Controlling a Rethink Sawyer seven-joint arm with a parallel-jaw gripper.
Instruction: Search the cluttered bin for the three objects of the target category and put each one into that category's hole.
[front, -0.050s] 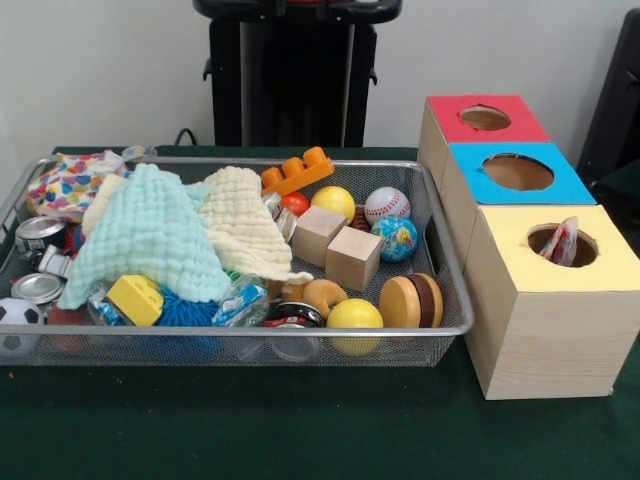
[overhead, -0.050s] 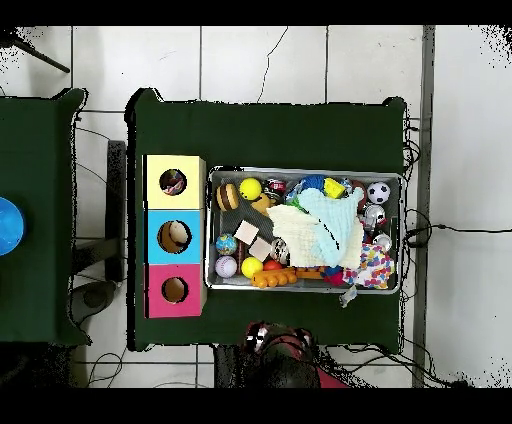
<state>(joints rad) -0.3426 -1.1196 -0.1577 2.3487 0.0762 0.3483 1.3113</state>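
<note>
Setting: robot laboratory.
Floor: pale tiles (overhead, -0.050s: 300, 70), loose cables (overhead, -0.050s: 440, 228).
Furniture: tables under green cloth (overhead, -0.050s: 270, 135).
Robot: pedestal (front, -0.050s: 295, 70) at the table's edge.

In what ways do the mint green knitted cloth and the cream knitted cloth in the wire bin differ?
The mint green knitted cloth is pale green; the cream knitted cloth is off-white. The green one is heaped into a peak and covers more of the wire mesh bin; the cream one looks smaller and lies flatter. In the front view the green cloth overlaps the cream one's edge. Both share a waffle-like texture and cover other objects.
</note>
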